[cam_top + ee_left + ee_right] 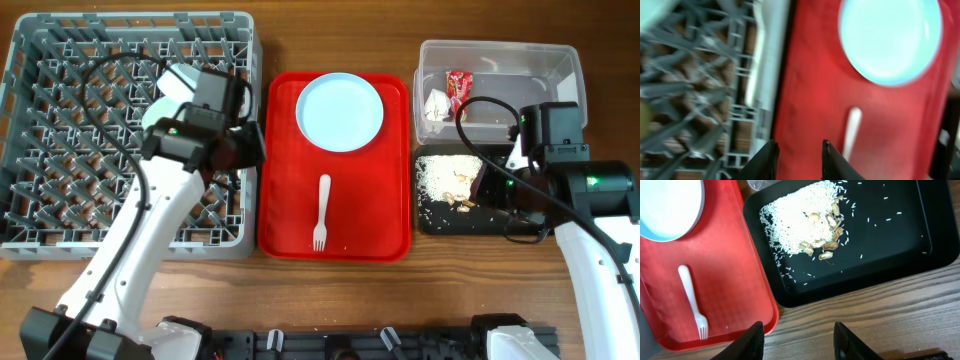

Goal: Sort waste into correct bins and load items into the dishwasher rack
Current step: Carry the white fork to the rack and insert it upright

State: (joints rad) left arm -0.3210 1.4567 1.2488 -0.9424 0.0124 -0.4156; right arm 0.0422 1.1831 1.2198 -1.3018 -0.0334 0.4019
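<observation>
The grey dishwasher rack (60,60) fills the left of the table, with a pale bowl (175,85) in it under my left arm. The pale blue plate (340,110) and white fork (322,212) lie on a red serving tray (290,220). The clear tub (520,70) holds the red wrapper (458,88) and white paper scrap (437,103). The black tray (480,222) holds food scraps (445,175) (800,225). My left gripper (799,150) is open and empty over the red tray's left edge. My right gripper (797,330) is open and empty over the black tray (890,240). A white utensil and a cup are in the rack.
The left wrist view is blurred; it shows the rack's wall (700,75), the plate (890,40) and the fork (852,130). The right wrist view shows the red tray's corner (740,280), the fork (692,300) and the plate's edge (665,205).
</observation>
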